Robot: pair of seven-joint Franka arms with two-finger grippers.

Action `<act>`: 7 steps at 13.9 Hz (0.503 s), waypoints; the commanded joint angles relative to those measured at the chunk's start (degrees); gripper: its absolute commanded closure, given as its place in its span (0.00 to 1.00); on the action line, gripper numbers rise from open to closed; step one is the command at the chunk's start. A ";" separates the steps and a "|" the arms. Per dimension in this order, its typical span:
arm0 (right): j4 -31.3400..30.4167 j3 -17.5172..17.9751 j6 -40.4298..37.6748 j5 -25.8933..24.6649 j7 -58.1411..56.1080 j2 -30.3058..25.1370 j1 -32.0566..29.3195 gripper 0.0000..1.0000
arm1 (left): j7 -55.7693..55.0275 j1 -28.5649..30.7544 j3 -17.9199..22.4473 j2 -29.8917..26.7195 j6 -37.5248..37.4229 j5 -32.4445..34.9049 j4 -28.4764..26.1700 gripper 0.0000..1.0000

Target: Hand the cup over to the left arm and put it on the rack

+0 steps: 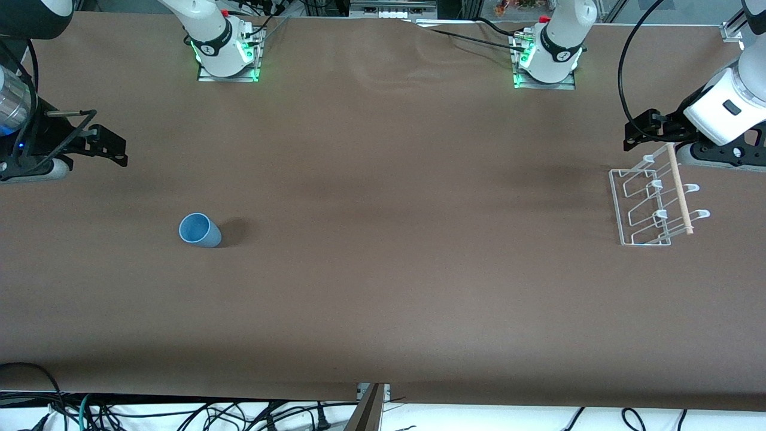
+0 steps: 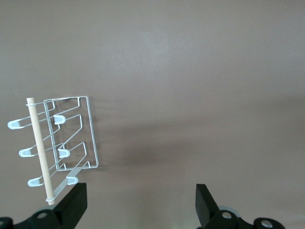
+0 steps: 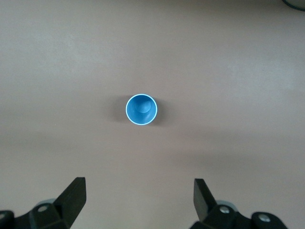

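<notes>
The light-blue cup [image 1: 199,230] stands upright on the brown table toward the right arm's end; it also shows from above in the right wrist view [image 3: 141,109]. My right gripper [image 1: 116,149] is open and empty, up in the air, off to the side of the cup and apart from it; its jaws [image 3: 139,187] stand wide. The white wire rack [image 1: 655,200] with its wooden dowel [image 1: 681,188] sits toward the left arm's end and shows in the left wrist view [image 2: 62,148]. My left gripper [image 1: 637,133] is open and empty, over the table by the rack's edge [image 2: 140,192].
The two arm bases [image 1: 227,66] [image 1: 547,69] stand on the table's edge farthest from the front camera. Cables [image 1: 179,416] hang below the edge nearest that camera. The brown table is bare between the cup and the rack.
</notes>
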 commanded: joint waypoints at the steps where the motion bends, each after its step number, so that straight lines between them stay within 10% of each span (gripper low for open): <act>1: 1.94 0.40 -0.96 -1.70 -0.23 1.95 -0.10 0.00 | 0.16 0.48 -0.12 0.25 -1.00 -0.90 1.08 0.00; 7: 1.77 -0.03 1.31 -3.99 -0.23 8.63 -1.07 0.00 | 0.16 0.48 -0.21 0.25 -1.00 -0.90 1.08 0.00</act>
